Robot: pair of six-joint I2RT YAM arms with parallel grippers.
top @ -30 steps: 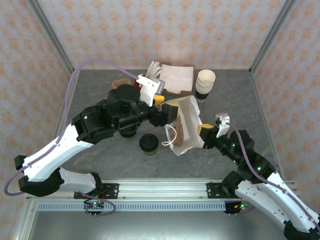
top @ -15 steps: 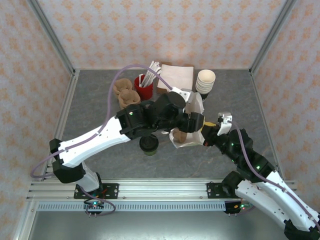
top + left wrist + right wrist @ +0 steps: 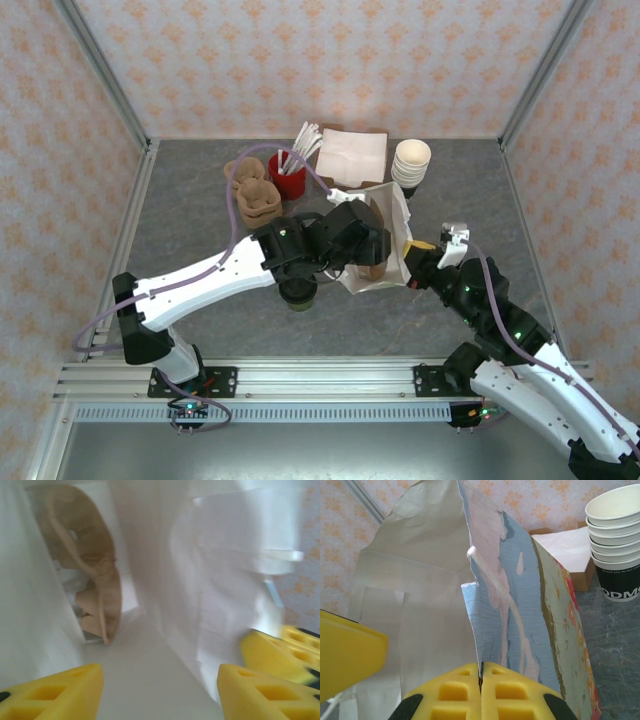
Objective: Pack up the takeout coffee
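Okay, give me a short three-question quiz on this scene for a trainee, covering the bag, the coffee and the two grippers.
1. What does the right gripper pinch? A) the edge of the paper bag B) a white cup C) a napkin
2. True or false: the takeout coffee stands inside the paper bag.
3. Fill in: the left gripper is above the paper bag with its jaws ____.
Key: 1 A. 2 False: it stands on the table, outside the bag. 3 open, with nothing between them.
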